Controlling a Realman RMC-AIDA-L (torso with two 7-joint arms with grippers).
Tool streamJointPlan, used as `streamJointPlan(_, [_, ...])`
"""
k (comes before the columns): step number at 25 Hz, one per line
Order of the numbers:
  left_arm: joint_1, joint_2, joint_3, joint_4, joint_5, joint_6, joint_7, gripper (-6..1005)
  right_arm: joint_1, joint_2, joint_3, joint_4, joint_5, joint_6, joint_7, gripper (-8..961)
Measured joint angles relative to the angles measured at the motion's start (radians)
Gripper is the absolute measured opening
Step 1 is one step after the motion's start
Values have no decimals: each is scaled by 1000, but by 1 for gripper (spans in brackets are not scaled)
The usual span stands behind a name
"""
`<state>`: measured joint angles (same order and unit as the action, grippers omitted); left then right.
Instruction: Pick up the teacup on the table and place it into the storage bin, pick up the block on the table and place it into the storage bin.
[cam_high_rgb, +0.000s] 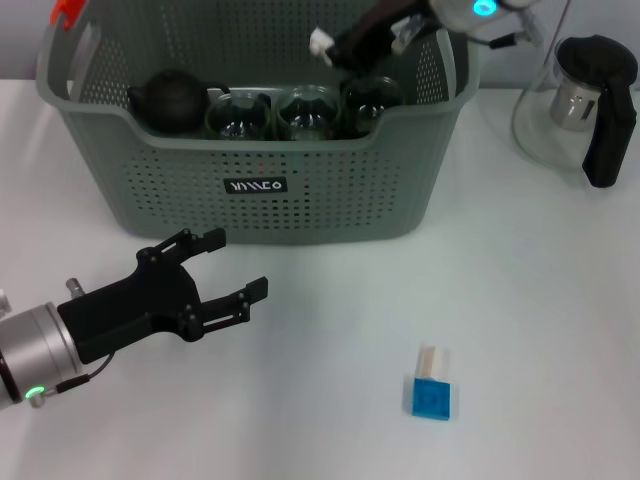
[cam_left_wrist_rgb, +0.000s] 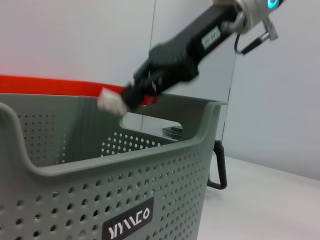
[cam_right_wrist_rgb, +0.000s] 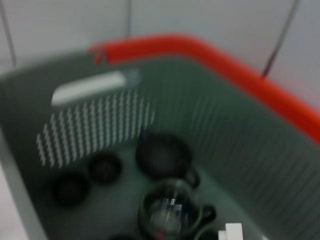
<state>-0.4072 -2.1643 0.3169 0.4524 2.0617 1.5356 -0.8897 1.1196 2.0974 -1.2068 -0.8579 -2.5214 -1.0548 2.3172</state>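
The storage bin (cam_high_rgb: 300, 205) stands at the back of the white table and fills the left wrist view (cam_left_wrist_rgb: 100, 175) and the right wrist view (cam_right_wrist_rgb: 250, 150). Three glass teacups stand in a row inside it (cam_high_rgb: 303, 112). One teacup (cam_right_wrist_rgb: 167, 212) lies directly below my right gripper (cam_high_rgb: 335, 48), which hangs over the bin's right part. The same gripper (cam_left_wrist_rgb: 120, 100) shows above the rim with a small white piece in it. The blue block (cam_high_rgb: 432, 395), with a white piece at its far end, lies on the table front right. My left gripper (cam_high_rgb: 237, 263) hovers open at the front left, empty.
A black teapot (cam_high_rgb: 175, 100) sits in the bin's left part. A glass pitcher with a black handle (cam_high_rgb: 585, 100) stands on the table to the right of the bin. The bin's orange handle (cam_right_wrist_rgb: 225, 60) runs along its far rim.
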Motion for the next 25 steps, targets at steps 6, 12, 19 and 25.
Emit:
streamJointPlan(6, [-1,0,1,-2,0,0,0,874,8,3,-34,20,-5,13,-7,107])
streamJointPlan(12, [0,0,1,-4,0,0,0,874,-71,4,-38,-116,22,6,-11,238])
streamJointPlan(19, [3,-2,1,-5,0,1,0,874,-444,-4,-65,-599,311,-264,-149,576])
streamJointPlan(25, [-1,-1,1,-4,0,0,0,874,-652,-4,-49,-789,364,-607,-383,704])
